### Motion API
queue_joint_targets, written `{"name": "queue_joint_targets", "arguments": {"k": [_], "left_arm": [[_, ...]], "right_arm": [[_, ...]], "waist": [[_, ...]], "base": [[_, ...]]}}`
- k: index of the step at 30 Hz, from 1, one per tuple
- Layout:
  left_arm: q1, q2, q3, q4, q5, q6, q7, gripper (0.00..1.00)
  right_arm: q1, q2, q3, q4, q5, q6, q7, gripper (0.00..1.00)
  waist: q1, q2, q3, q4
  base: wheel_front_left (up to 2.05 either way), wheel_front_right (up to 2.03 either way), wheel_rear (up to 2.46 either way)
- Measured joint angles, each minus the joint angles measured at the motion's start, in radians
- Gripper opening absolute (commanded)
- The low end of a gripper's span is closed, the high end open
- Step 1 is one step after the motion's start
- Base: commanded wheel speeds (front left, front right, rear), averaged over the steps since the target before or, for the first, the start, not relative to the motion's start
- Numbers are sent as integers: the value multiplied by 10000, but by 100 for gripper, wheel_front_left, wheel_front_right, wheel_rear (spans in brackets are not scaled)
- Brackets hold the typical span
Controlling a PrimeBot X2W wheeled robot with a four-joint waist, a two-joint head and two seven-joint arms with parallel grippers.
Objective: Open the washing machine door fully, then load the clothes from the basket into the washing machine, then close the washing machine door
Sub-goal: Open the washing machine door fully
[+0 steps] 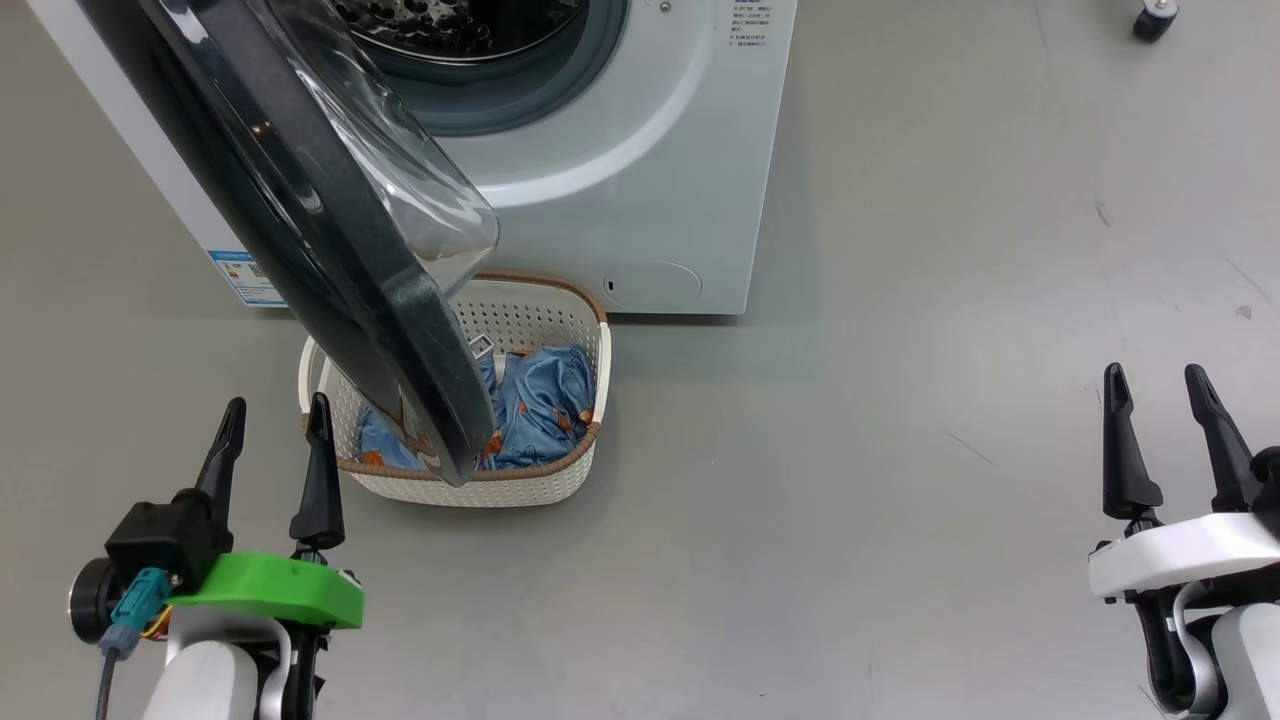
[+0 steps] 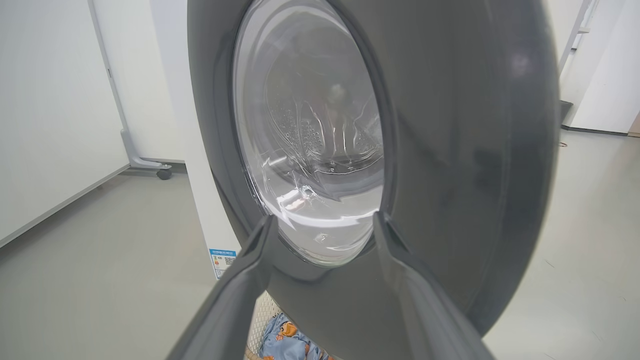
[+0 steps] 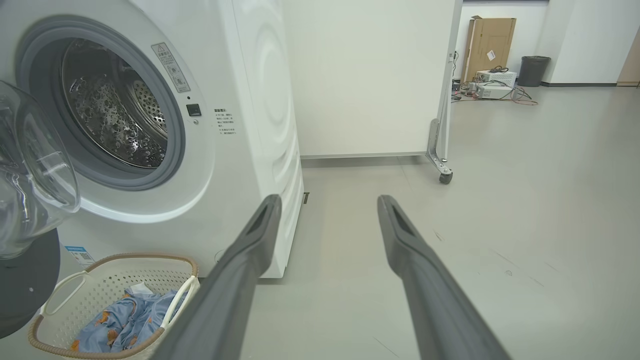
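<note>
The glossy black-rimmed round glass door [image 1: 330,250] of the white washing machine [image 1: 640,180] stands part-open, overhanging the cream perforated plastic basket [image 1: 520,490] holding blue printed clothes [image 1: 540,400]; the left gripper [image 1: 277,405], spread and empty, fronts it, likely to swing it wider; the right gripper [image 1: 1155,372] hangs agape, well right.

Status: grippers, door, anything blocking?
Both open, empty: left gripper, right gripper. The washing machine door partway open, overhanging the basket. The clothes in basket, partly under door edge.
</note>
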Motion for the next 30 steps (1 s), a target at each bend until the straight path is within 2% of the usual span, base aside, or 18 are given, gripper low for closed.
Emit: {"name": "queue_joint_targets", "arguments": {"k": [30], "left_arm": [[8, -12, -31, -12, 276, 0, 0, 100]], "right_arm": [[161, 527, -418, 215, -454, 531, 0, 100]], "waist": [[1, 0, -133, 98]], "base": [[0, 0, 0]]}}
